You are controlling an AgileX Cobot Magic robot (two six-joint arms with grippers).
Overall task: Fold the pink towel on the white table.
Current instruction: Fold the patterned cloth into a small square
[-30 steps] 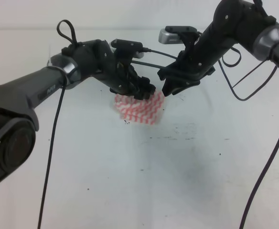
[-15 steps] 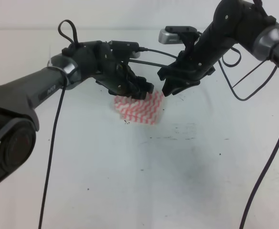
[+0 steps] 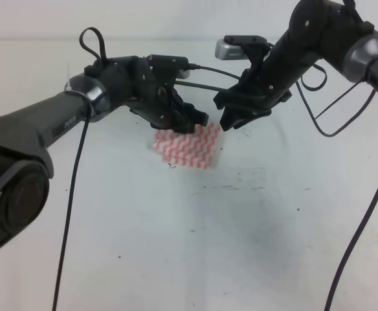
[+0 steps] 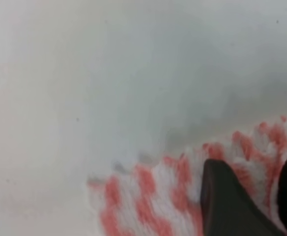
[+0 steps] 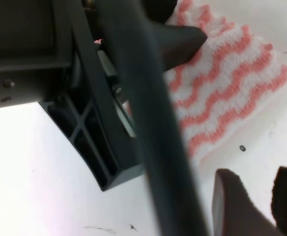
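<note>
Lying folded on the plain white table [image 3: 176,246], the pink-and-white zigzag towel [image 3: 190,148] has the left gripper at twelve o'clock and the right gripper [image 3: 231,123] at two o'clock, jaws' state unclear.

pink towel [image 3: 188,148]: soft cloth, fuzzy and a bit bumpy, matt, pink-red and white wavy stripes
white table [image 3: 195,246]: smooth, hard, plain white, dull shine, small dark specks and scuffs near the middle
left gripper [image 3: 190,120]: black plastic, matt, smooth
right gripper [image 3: 231,118]: black plastic, matt, smooth
fingers [image 4: 232,206]: dark, matt, smooth, look like hard plastic
</note>
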